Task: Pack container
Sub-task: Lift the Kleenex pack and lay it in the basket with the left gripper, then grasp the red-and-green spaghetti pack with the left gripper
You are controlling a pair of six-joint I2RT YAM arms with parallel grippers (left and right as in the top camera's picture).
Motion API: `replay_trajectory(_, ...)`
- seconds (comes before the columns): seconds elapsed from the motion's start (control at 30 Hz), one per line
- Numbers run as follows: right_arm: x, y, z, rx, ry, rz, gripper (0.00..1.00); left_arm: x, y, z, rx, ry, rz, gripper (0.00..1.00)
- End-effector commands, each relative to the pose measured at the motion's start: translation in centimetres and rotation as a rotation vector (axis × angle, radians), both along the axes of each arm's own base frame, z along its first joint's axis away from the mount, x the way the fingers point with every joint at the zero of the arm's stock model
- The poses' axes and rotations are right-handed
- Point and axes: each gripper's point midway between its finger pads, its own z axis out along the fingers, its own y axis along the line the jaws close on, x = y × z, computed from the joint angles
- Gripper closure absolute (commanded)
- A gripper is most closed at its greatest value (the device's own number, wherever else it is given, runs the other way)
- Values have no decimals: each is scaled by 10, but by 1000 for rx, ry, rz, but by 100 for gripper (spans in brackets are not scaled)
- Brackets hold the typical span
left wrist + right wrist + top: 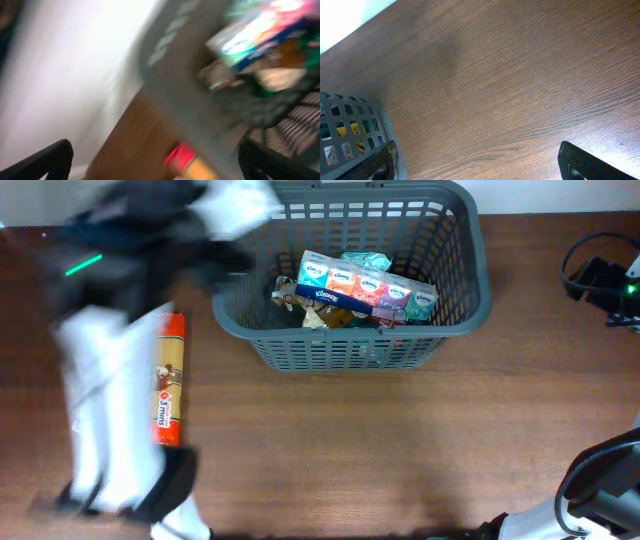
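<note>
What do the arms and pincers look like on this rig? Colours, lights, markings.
Left arm: white links, black joints, one green light strip; motion-blurred. Right arm: white link on a black joint, mostly out of frame. Left pincer and right pincer: black fingers, one right finger with a textured face. No markings legible.

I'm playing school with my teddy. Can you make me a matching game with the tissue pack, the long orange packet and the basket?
Things:
1. tissue pack
2. long orange packet
3. basket

Matches:
A. grey, with slotted sides
B. lying on the table, outside the basket
C. inside the basket

Pairs: 1-C, 2-B, 3-A
</note>
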Motion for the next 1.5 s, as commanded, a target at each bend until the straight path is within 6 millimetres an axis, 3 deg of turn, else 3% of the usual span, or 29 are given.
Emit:
replay_trajectory(0.0, -1, 3, 4, 2, -12, -1, 1, -43, 67, 43, -170, -103, 236, 0)
replay_trajectory(0.07, -1, 3, 4, 2, -12, -1, 1, -53, 91, 45, -244, -100, 306, 0)
replay_trajectory(0.13, -1, 3, 4, 2, -12, -1, 1, -57, 119, 31, -311, -55, 418, 0)
replay_trajectory(0.23, -1, 3, 4, 2, -12, -1, 1, -58, 160, -23, -397, 115, 628, 0)
replay_trajectory(0.3, -1, 3, 4, 2, -12, -1, 1, -64, 175, -76, -424, 294, 719, 0)
replay_trajectory(0.43, -1, 3, 4, 2, -12, -1, 1, -69, 176, -167, -494, 554, 761, 0)
replay_trajectory(0.57, -1, 3, 4, 2, -12, -1, 1, -74, 172, -245, -512, 692, 776, 0)
replay_trajectory(0.63, -1, 3, 4, 2, -12, -1, 1, -79, 169, -299, -515, 741, 784, 0)
replay_trajectory(0.7, -1, 3, 4, 2, -12, -1, 1, -81, 167, -327, -521, 745, 795, 0)
replay_trajectory(0.8, -1, 3, 4, 2, -12, -1, 1, -80, 163, -348, -525, 737, 799, 1)
replay_trajectory(0.93, -1, 3, 4, 2, -12, -1, 1, -79, 161, -359, -517, 730, 791, 0)
replay_trajectory(1.07, -1, 3, 4, 2, -12, -1, 1, -75, 167, -374, -475, 735, 808, 0)
replay_trajectory(1.17, -1, 3, 4, 2, -12, -1, 1, -74, 186, -391, -411, 729, 900, 0)
replay_trajectory(1.47, -1, 3, 4, 2, -12, -1, 1, -71, 185, -426, -420, 790, 928, 1)
